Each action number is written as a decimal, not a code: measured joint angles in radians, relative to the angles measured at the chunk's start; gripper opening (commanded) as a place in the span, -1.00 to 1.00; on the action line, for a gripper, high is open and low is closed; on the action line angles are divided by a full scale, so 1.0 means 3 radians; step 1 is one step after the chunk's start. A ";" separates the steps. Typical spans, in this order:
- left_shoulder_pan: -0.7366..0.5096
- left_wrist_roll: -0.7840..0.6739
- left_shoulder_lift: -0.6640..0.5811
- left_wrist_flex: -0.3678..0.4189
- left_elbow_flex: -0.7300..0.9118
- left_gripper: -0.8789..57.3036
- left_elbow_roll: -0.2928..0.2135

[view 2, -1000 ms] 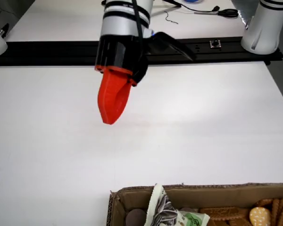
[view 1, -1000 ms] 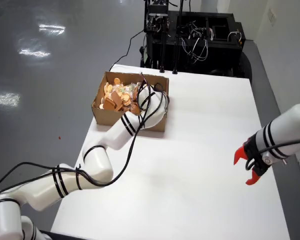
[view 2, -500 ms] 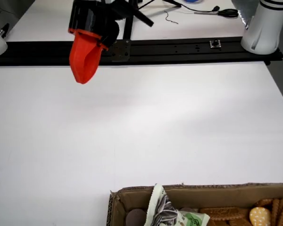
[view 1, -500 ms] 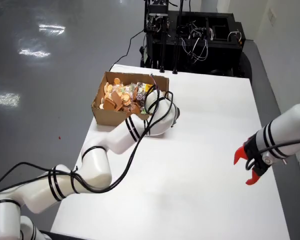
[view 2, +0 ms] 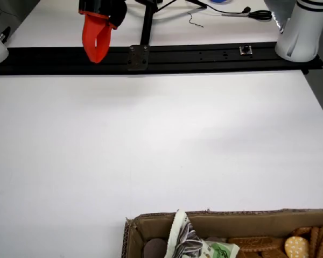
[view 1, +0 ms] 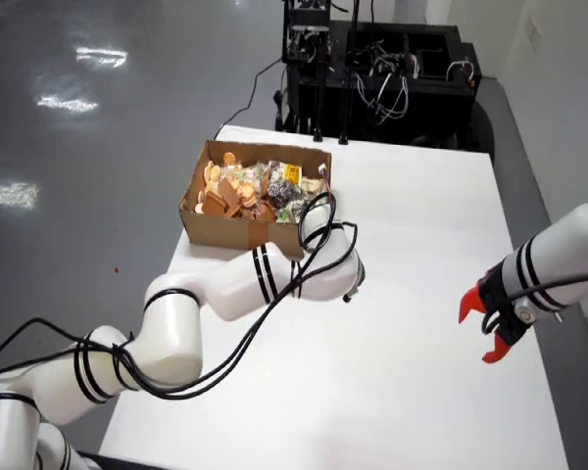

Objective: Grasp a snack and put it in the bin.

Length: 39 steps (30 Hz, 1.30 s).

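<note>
An open cardboard box (view 1: 230,227) stands at the back left of the white table in the view from above, filled with several snacks (view 1: 245,186): round biscuits and wrapped packets. The low view across the table shows the box rim (view 2: 247,215), a green and white packet (view 2: 191,244) and a biscuit (view 2: 296,247). The red-fingered gripper (view 1: 475,338) on the right arm hangs over the table's right side, far from the box, open and holding nothing. In the low view the same gripper (view 2: 97,58) hangs at the top left, seen edge-on.
A second white arm (view 1: 274,279) reaches across the table's left part up to the box, trailing black cables; its end is hidden. A black equipment rack (view 1: 382,69) stands behind the table. A black rail (view 2: 204,54) and a white arm base (view 2: 304,27) line the near edge.
</note>
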 measured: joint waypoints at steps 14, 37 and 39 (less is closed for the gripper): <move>-0.0314 -0.0410 -0.0842 -0.0300 0.1477 -0.99 -0.0249; -0.0412 -0.0310 -0.1455 -0.0764 0.2366 -0.91 -0.0950; -0.0390 -0.0291 -0.1481 -0.0769 0.2363 -0.91 -0.0955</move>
